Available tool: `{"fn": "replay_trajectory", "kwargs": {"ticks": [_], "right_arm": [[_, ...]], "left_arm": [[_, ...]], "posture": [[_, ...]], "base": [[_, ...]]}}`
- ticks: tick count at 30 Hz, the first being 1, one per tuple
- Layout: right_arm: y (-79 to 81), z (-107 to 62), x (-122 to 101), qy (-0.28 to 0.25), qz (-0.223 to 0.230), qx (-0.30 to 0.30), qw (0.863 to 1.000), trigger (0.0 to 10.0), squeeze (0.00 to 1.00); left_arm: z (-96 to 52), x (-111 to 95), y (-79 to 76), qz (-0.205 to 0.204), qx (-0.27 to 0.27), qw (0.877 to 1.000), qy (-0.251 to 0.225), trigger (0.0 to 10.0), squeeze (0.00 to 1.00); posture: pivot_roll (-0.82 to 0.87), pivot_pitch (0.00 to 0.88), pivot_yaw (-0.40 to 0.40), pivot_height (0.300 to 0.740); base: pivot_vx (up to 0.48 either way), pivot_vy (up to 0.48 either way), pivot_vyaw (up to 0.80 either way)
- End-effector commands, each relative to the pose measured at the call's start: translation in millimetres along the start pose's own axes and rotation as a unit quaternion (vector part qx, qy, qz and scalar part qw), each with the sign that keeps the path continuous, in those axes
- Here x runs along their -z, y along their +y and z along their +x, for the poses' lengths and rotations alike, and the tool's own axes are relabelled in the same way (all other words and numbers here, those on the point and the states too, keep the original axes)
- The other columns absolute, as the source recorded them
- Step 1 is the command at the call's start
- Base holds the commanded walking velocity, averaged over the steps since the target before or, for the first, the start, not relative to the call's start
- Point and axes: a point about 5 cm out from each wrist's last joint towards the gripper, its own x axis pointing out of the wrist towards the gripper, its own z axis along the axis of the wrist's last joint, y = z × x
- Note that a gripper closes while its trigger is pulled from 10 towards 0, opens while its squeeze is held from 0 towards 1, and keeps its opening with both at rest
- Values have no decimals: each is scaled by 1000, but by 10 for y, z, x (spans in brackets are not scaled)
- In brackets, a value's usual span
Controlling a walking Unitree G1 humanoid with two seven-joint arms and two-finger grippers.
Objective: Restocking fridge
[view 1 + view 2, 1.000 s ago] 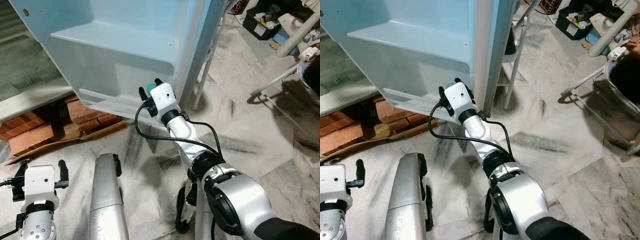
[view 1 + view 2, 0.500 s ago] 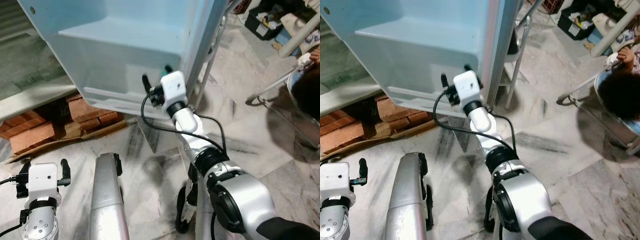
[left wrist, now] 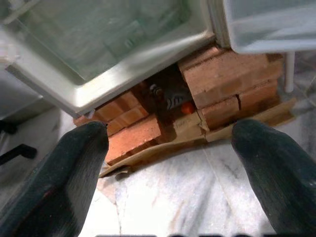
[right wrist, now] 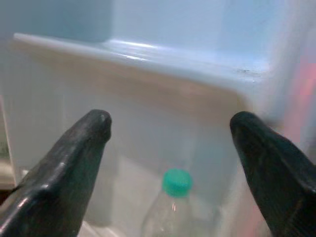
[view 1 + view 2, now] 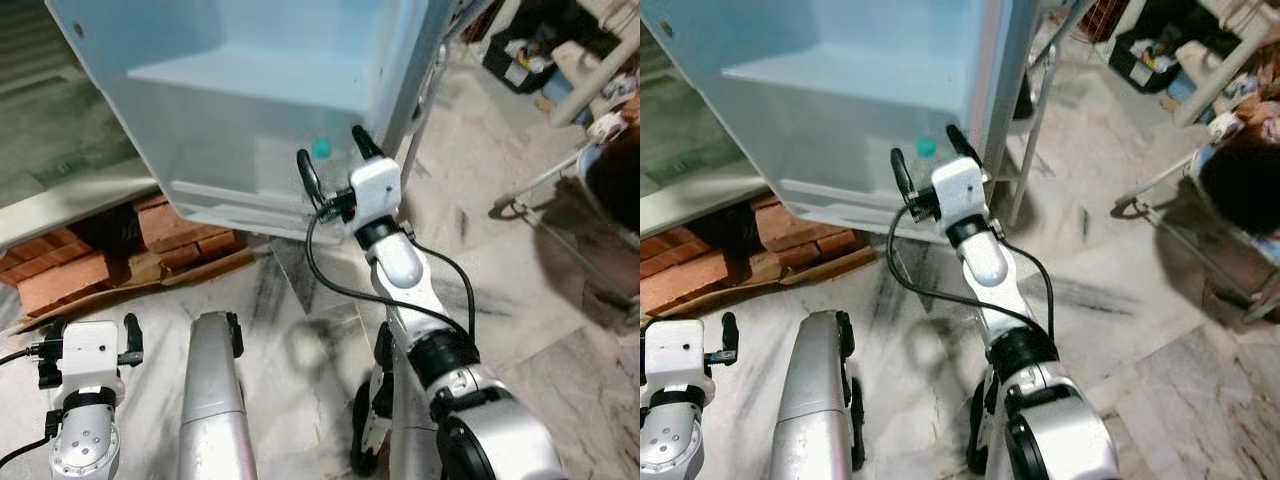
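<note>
The open fridge door [image 5: 250,110] shows its pale blue inner side with moulded shelves. A clear bottle with a green cap [image 5: 321,149] [image 4: 176,200] stands upright in the door's bottom shelf [image 5: 235,195]. My right gripper [image 5: 333,165] is open just in front of that shelf, its black fingers [image 4: 69,163] spread either side of the bottle and not touching it. My left gripper [image 5: 85,335] hangs low over the floor at the lower left, open, with nothing between its fingers [image 3: 54,182].
Red bricks [image 5: 70,265] and flattened cardboard [image 5: 150,275] prop up the fridge body [image 3: 123,59]. A white chair frame [image 5: 540,180] and a black crate [image 5: 520,60] stand to the right, with a person's dark hair [image 5: 1245,185] at the right edge. Marble floor [image 5: 540,330] lies ahead.
My right gripper has let go of the green-capped bottle, which now stands on its own in the door shelf, then risen and drawn back from it. The left arm stays low.
</note>
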Motion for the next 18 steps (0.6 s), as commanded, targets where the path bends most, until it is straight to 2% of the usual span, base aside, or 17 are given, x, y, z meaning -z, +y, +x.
{"fn": "replay_trajectory", "kwargs": {"ticks": [1, 5, 10, 11, 12, 13, 14, 18], "right_arm": [[-107, -130, 88, 30, 17, 22, 999, 10000, 1000], [-208, -294, 148, 58, 50, 52, 996, 10000, 1000], [-260, -418, 137, 67, 57, 50, 995, 10000, 1000], [-296, -504, 183, 83, 48, 60, 994, 10000, 980], [-319, -558, 209, 98, 44, 69, 992, 10000, 573], [-325, -579, 210, 104, 49, 73, 991, 10000, 43], [-323, -606, 192, 104, 63, 66, 990, 10000, 0], [-339, -556, 105, 102, 79, 53, 990, 10000, 0]], "left_arm": [[-37, 19, -18, -6, 5, 1000, 2, 10000, 0], [-13, -101, -103, -21, 36, 999, -26, 10000, 0], [17, -161, -181, -27, 45, 998, -40, 10000, 0], [13, -172, -218, -25, 51, 997, -44, 10000, 0], [12, -176, -242, -22, 56, 997, -48, 10000, 0], [8, -177, -252, -22, 58, 997, -50, 10000, 0], [-6, -177, -278, -21, 61, 997, -51, 10000, 0], [10, -210, -312, -18, 72, 995, -60, 10000, 0]], "posture": [[115, 102, -23, 535], [100, 86, -12, 535], [89, 73, -13, 535], [86, 67, -13, 535], [82, 64, -13, 535], [82, 64, -13, 535], [77, 59, -12, 535], [79, 68, -14, 545]], "base": [[0, 0, 0], [0, 0, 0], [0, 0, 0], [0, 0, 0], [0, 0, 0], [0, 0, 0], [0, 0, 0], [0, 0, 0]]}}
